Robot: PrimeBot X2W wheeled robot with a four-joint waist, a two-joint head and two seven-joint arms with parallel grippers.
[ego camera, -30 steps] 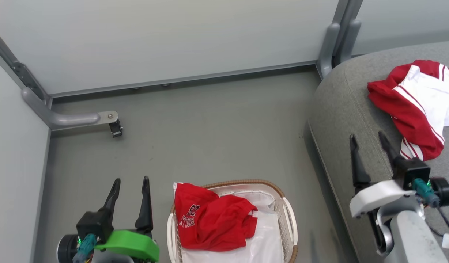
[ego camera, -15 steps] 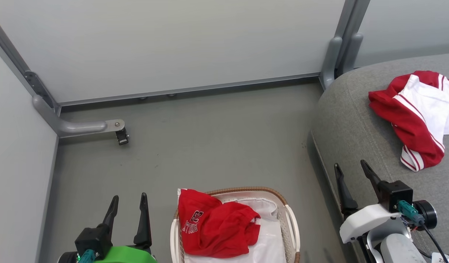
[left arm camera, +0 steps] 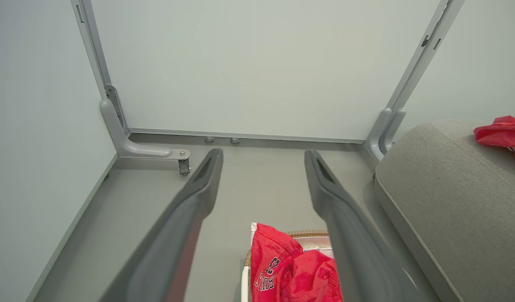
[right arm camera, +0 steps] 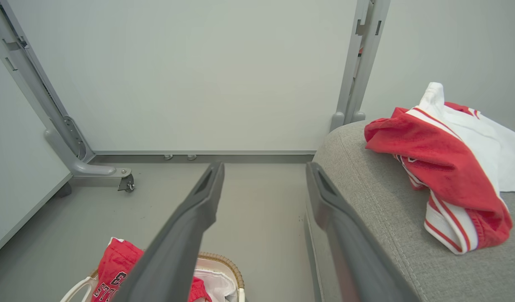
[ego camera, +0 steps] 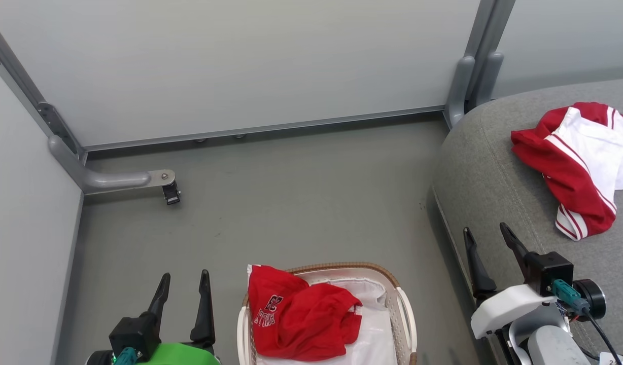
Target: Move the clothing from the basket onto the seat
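Note:
A crumpled red jersey (ego camera: 299,319) with black-and-white print lies in the white basket (ego camera: 405,309), over its left rim, on the white liner. It shows again as the red jersey (left arm camera: 287,272) and the red jersey (right arm camera: 115,270). A red-and-white garment (ego camera: 580,162) with striped trim rests on the grey seat (ego camera: 494,172), also in the right wrist view (right arm camera: 442,159). My left gripper (ego camera: 183,286) stands open and empty, left of the basket. My right gripper (ego camera: 485,242) is open and empty over the seat's front edge.
Pale partition walls enclose the grey floor. A metal foot with a small caster (ego camera: 170,192) juts out at the left wall. A grey post (ego camera: 469,76) stands at the seat's far corner. Open floor lies between the basket and the back wall.
The head camera tilted, so the whole picture slid down. My right gripper drew back from beside the red-and-white garment toward the seat's front edge, then held still.

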